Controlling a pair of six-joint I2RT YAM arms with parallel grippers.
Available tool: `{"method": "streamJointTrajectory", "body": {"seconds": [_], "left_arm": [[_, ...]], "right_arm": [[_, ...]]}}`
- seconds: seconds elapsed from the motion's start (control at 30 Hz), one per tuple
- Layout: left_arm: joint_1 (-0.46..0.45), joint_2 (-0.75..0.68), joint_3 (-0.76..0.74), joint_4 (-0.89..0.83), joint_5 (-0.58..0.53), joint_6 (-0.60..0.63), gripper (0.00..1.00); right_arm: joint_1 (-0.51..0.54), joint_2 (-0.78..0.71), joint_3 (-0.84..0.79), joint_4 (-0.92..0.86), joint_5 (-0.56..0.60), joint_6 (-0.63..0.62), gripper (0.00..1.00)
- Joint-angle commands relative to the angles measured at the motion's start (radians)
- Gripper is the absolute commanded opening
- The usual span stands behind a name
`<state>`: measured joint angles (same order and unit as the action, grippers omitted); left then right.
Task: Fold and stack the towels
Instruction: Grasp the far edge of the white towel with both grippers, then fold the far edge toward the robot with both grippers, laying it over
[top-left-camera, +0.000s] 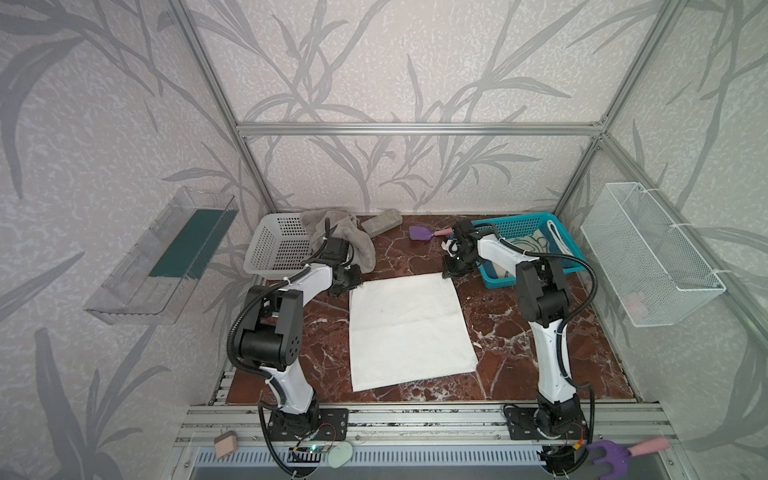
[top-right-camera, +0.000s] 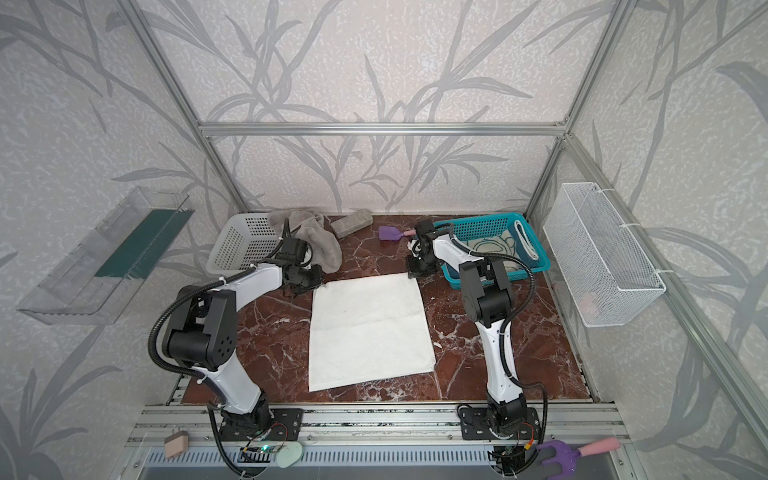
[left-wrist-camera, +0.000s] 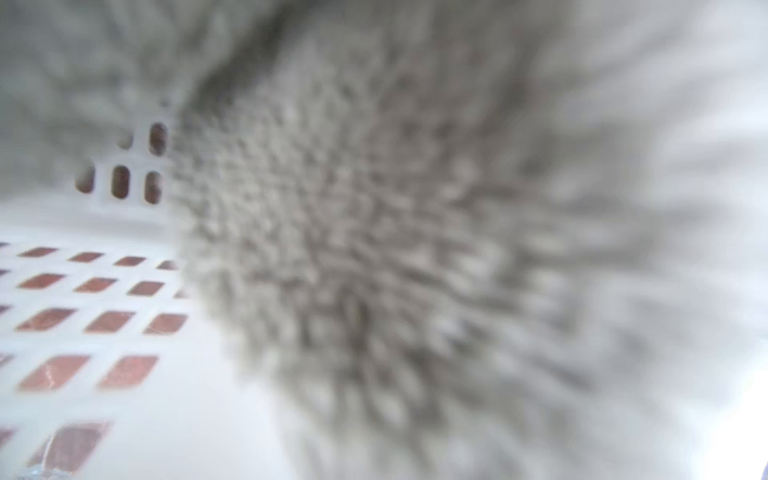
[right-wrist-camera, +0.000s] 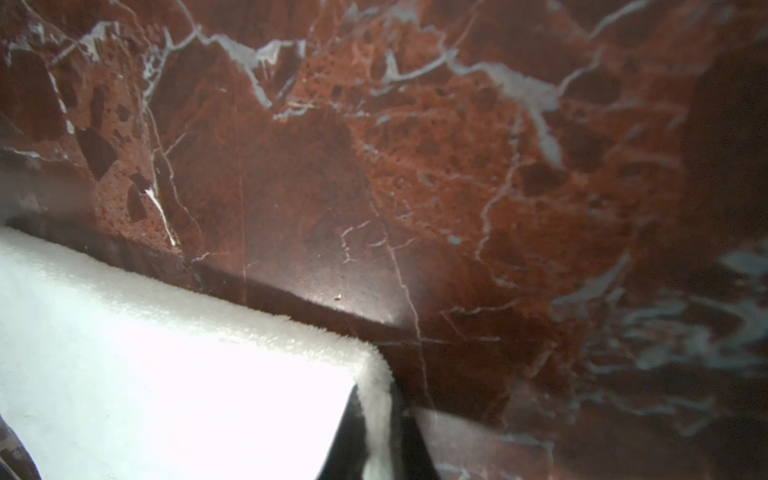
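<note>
As we ready a fold, right claw (top-left-camera: 452, 272) closes on the white towel's (top-left-camera: 409, 328) upper-right corner, left claw (top-left-camera: 347, 284) clenched at upper-left.

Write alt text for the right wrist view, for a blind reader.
A corner of the white towel is between the right arm's two dark fingers, which are closing on its fluffy edge. The rest of the towel lies on a red-brown marble table veined with white.

Fluffy white towel (top-left-camera: 407, 328), glossy marble table (top-left-camera: 519, 340)
</note>
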<state>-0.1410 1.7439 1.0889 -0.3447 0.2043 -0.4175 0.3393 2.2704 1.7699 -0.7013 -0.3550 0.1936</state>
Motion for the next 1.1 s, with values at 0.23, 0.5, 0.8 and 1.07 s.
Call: {"method": "streamJointTrajectory", "body": {"seconds": [0.23,0.5,0.8,1.07], "left_arm": [[0.002,-0.189,-0.059,0.028,0.004,0.040,0.00],[0.004,-0.320,-0.136,0.086,0.030,0.046,0.00],[0.019,-0.467,-0.372,0.200,0.044,-0.038,0.00],[0.018,-0.563,-0.557,0.296,0.122,-0.136,0.00]], "right_arm": [[-0.002,-0.216,-0.139,0.117,0.012,-0.038,0.00],[-0.002,-0.379,-0.264,0.158,0.026,-0.089,0.00],[-0.001,-0.628,-0.661,0.392,0.010,-0.084,0.00],[0.000,-0.668,-0.812,0.465,0.004,-0.070,0.00]]}}
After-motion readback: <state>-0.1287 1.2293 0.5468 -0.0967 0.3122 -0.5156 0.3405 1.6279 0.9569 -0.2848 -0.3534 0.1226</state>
